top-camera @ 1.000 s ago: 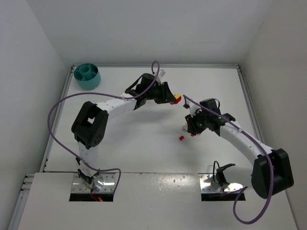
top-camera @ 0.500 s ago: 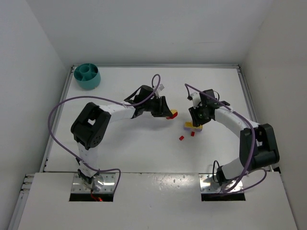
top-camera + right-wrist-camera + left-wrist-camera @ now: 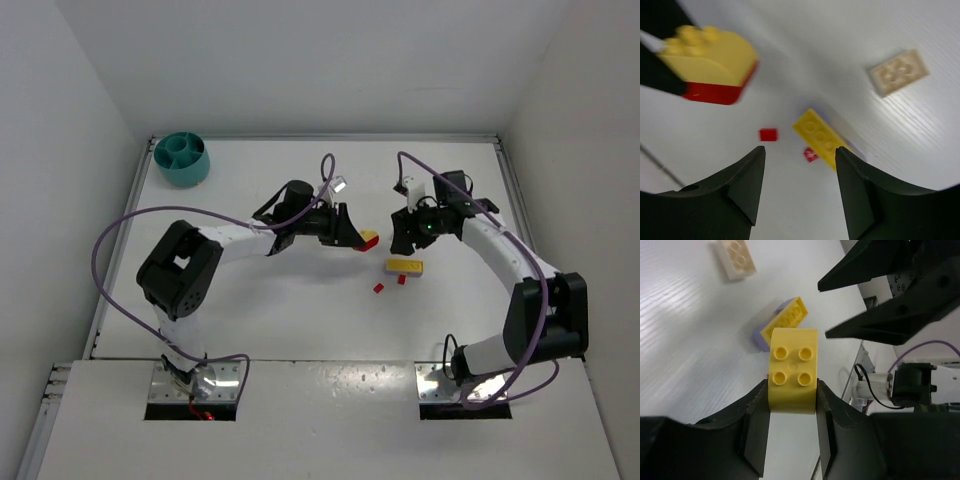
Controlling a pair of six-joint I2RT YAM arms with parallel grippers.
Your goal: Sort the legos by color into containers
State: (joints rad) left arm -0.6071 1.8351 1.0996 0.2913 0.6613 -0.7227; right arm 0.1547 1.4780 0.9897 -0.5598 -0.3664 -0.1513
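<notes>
Left gripper point(image 3: 358, 236) pinches the yellow-on-red brick point(image 3: 792, 375) at frame centre. Right gripper point(image 3: 799, 149) is spread, empty, just right of it. Likely a separating step: you'd grip one half, pull, then carry to the teal bowl point(image 3: 185, 175) at upper left.

a: where's the rounded yellow brick point(image 3: 792, 367)?
b: pinched between the fingers of the left end effector point(image 3: 364, 240), four studs showing, with a red brick point(image 3: 710, 92) stuck under it.
a: and the rest?
b: a flat yellow plate point(image 3: 404, 266) lies on the table point(image 3: 250, 310), squarely on top of a purple brick point(image 3: 761, 337). a tiny red brick point(image 3: 379, 287) and a second tiny red brick point(image 3: 401, 280) lie just beside it. a cream brick point(image 3: 899, 72) lies flat, farther off.
a: the bowl?
b: the teal bowl point(image 3: 181, 157) is round with curved dividers, upright in the table's far left corner, well apart from every brick.
</notes>
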